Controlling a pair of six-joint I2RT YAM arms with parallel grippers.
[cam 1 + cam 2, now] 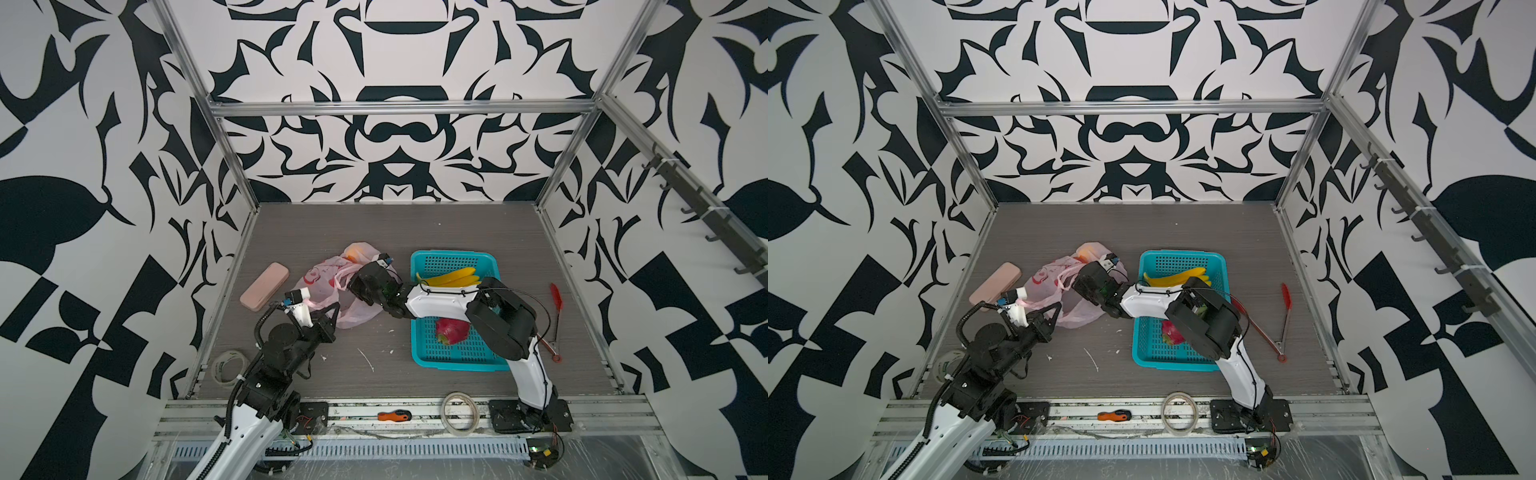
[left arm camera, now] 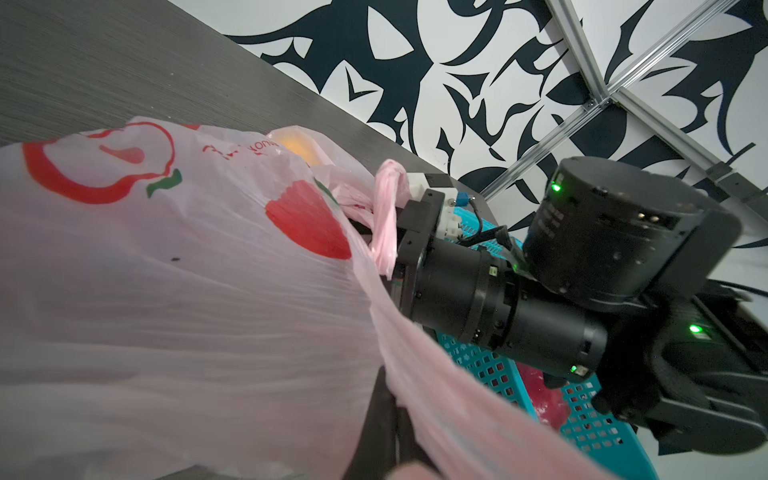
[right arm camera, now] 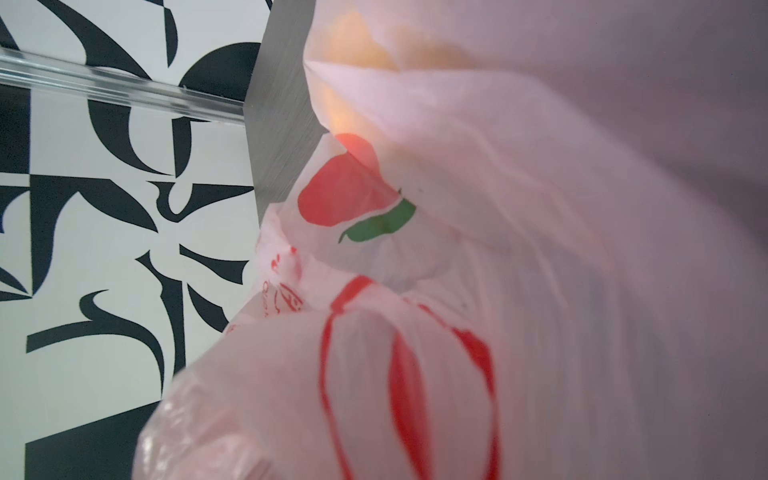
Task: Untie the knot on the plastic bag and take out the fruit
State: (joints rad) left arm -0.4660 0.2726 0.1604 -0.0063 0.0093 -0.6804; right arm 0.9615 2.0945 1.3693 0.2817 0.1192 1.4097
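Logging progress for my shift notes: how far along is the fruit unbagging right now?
Done: bananas and one dragon fruit lie in the teal basket. In hand: the left gripper pinches a handle of the plastic bag taut, while the right gripper is at the bag's mouth. Remaining: the orange shows through the bag's far end.

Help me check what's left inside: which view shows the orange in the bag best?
The left wrist view: the orange shows as a small yellowish patch through the plastic bag. Both top views show only a smaller orange patch; the right wrist view, a blurred glow.
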